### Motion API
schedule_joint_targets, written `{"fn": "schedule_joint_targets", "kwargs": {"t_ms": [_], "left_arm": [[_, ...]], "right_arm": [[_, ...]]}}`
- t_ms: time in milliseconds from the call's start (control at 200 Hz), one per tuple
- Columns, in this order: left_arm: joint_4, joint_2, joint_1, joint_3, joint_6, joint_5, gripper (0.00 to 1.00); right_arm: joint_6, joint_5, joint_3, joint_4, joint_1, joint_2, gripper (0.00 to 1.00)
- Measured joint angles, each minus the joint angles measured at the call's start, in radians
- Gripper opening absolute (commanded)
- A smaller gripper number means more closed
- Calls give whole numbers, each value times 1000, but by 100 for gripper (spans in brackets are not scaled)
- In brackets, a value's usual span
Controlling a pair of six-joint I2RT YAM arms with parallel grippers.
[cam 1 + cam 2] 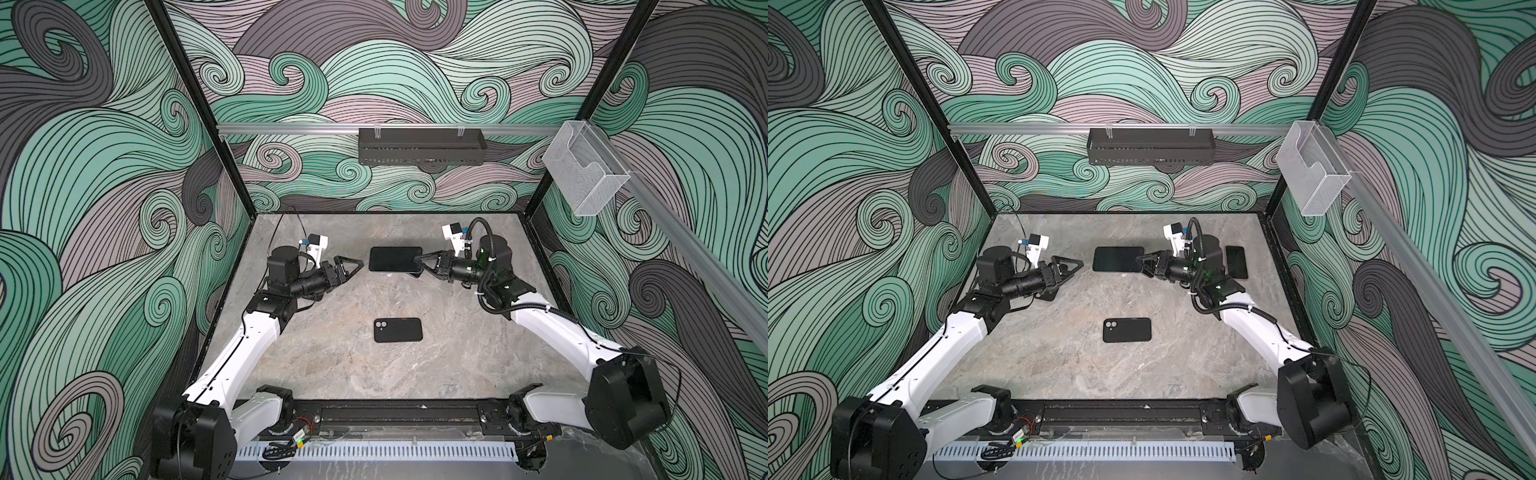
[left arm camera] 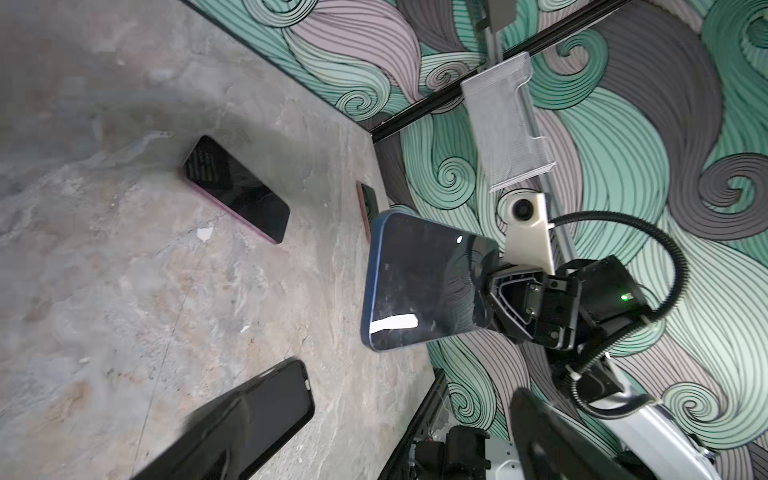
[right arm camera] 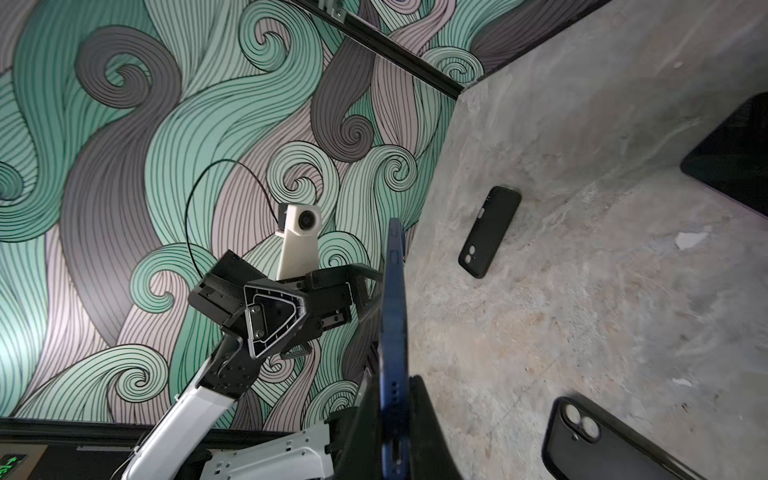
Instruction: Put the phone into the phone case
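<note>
The phone (image 1: 392, 259) (image 1: 1116, 259), dark-screened with a blue rim, hangs flat above the back of the table. My right gripper (image 1: 417, 262) (image 1: 1140, 262) is shut on its right end; in the right wrist view its edge (image 3: 395, 316) runs between my fingers. My left gripper (image 1: 354, 268) (image 1: 1074, 268) stands open just off the phone's left end, touching nothing. In the left wrist view the phone (image 2: 424, 286) is ahead, beyond my wide-apart fingers (image 2: 552, 440). A black phone case (image 1: 398, 330) (image 1: 1127, 330) (image 3: 602, 440) lies mid-table, camera hole to the left.
A second black case (image 3: 490, 232) (image 2: 274, 399) lies by my left arm. A purple-edged phone (image 2: 237, 189) (image 3: 739, 153) rests on the table below the held one. Another phone (image 1: 1236, 262) (image 2: 368, 208) lies by the right wall. A black basket (image 1: 420, 146) hangs on the back wall.
</note>
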Motion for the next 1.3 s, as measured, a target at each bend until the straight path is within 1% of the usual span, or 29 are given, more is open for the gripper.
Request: {"fn": "schedule_joint_targets", "kwargs": {"t_ms": [120,320,455,555,675,770,956,1166,1301], "left_arm": [[-87,-1,-15,-16,56,-35,99],[-142,-9,-51,-111,90,-87,99],[-172,-6,-112,-156,107,-148,99],[-165,18,-168,-177,108,-187,98],[-138,81,-235,-190,105,-225,94],[-104,141,-264,-196,97,-241,89],[-31,238,-292,-207,85,-252,79],[52,335,-319,-208,72,-246,74],[95,384,-325,-211,58,-242,66]], "right_arm": [[-74,5,6,-140,-2,-15,0],[-179,3,6,-334,-4,-27,0],[-248,0,5,-453,-5,-27,0],[-284,-6,-10,-505,-5,-27,0],[-299,-11,-62,-523,-5,-27,0],[-301,-11,-113,-525,-3,-26,0],[-299,-11,-161,-504,1,4,0],[-295,-16,-175,-442,2,68,0],[-284,-21,-175,-397,5,110,0]]}}
